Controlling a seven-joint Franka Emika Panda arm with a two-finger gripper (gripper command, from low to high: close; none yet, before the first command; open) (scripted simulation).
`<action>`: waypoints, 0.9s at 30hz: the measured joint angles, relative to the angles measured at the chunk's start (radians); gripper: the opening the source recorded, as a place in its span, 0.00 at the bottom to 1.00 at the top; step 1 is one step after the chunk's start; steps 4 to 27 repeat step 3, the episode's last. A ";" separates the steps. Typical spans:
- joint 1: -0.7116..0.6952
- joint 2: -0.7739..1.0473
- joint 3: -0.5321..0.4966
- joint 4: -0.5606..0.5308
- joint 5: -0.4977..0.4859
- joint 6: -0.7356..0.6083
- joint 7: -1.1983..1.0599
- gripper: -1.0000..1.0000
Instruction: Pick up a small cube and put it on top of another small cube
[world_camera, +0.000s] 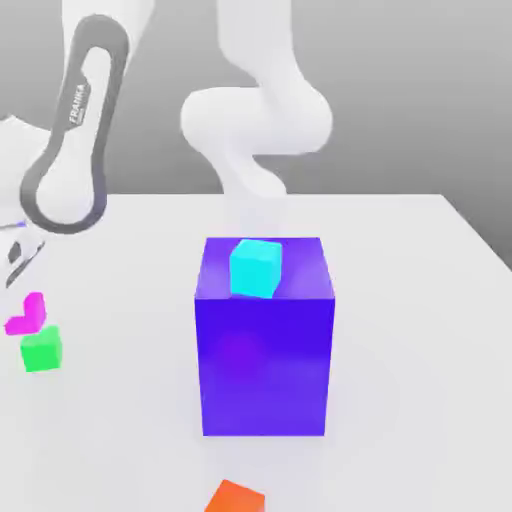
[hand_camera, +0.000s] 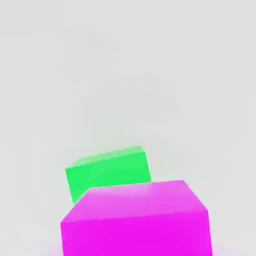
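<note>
At the exterior view's far left, the small magenta cube (world_camera: 26, 316) hangs tilted just above and slightly behind the small green cube (world_camera: 42, 350), which rests on the white table. My gripper (world_camera: 24, 300) comes down on the magenta cube from above, shut on it, and the hand is partly cut off by the picture's edge. In the hand view the magenta cube (hand_camera: 136, 220) sits large and close, and the green cube (hand_camera: 107, 171) lies on the table just beyond it, partly covered by it.
A big blue-violet block (world_camera: 265, 350) stands mid-table with a cyan cube (world_camera: 255, 268) on top. An orange cube (world_camera: 236, 497) lies near the front edge. The arm's white links (world_camera: 75, 130) rise at the back left.
</note>
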 joint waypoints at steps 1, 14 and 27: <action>-0.018 0.015 0.024 0.001 0.031 0.008 -0.022 1.00; -0.018 0.015 0.024 0.001 0.031 0.008 -0.022 1.00; -0.018 0.015 0.024 0.001 0.031 0.008 -0.022 1.00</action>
